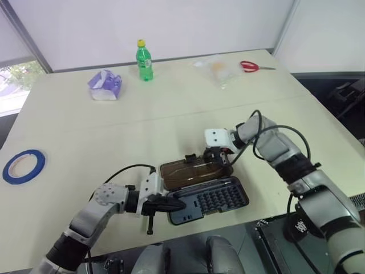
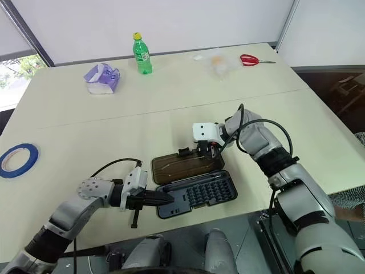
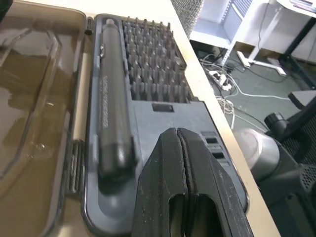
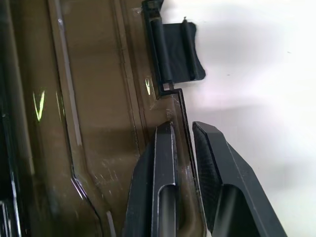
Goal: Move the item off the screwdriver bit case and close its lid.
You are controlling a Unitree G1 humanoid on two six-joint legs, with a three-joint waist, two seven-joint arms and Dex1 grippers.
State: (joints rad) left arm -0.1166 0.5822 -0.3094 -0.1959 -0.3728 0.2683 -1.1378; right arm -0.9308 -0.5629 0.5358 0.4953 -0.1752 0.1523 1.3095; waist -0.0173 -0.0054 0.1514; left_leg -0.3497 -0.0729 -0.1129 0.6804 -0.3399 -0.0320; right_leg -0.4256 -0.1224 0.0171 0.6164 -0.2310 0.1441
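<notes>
The screwdriver bit case lies open near the desk's front edge. The right hand pinches the lid's far edge. The left hand is closed, resting on the case.

An office or lab room: a pale worktable by white partition walls, white desks and floor cables.

Table: cream, wide, beyond the claws | Wall: white panels behind table | Window: far left, daylight | Floor: grey, cables
</notes>
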